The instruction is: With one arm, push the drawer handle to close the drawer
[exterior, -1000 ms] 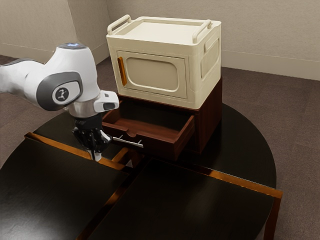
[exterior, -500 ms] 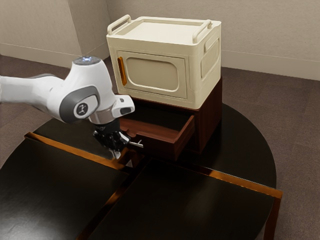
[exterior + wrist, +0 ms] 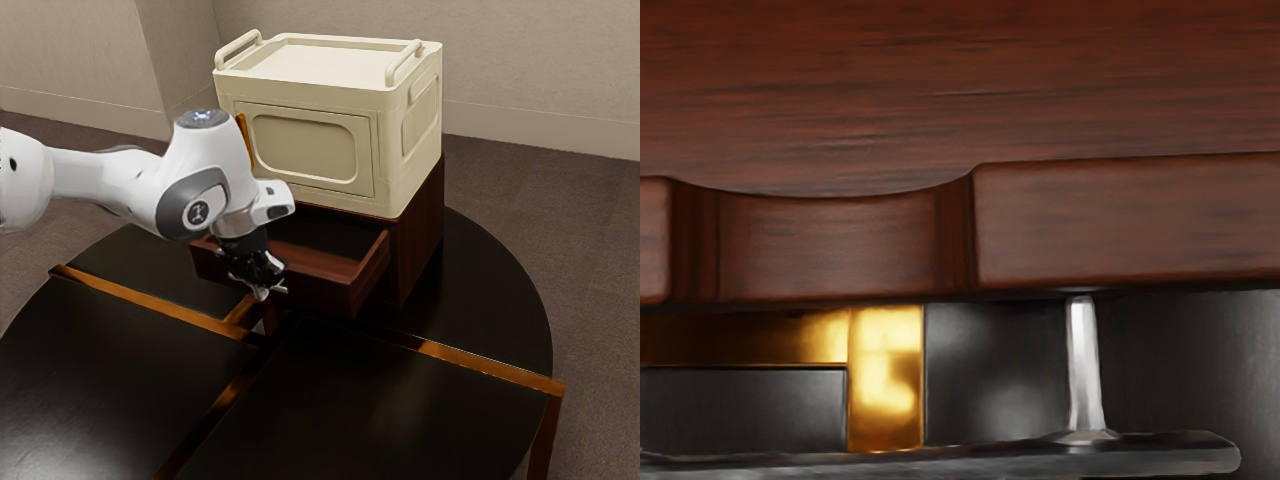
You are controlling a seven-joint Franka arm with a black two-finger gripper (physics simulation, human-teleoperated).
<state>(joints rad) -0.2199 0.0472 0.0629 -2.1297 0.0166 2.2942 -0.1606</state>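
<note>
We can read no words or numbers; the mark [image 3: 198, 213] on the arm [image 3: 218, 160] is too small to make out.

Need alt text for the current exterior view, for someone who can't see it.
A white robot arm holds its black gripper at the silver handle of an open brown drawer. The drawer's cabinet stands on a dark rounded table, with a cream box on top of the cabinet.
</note>
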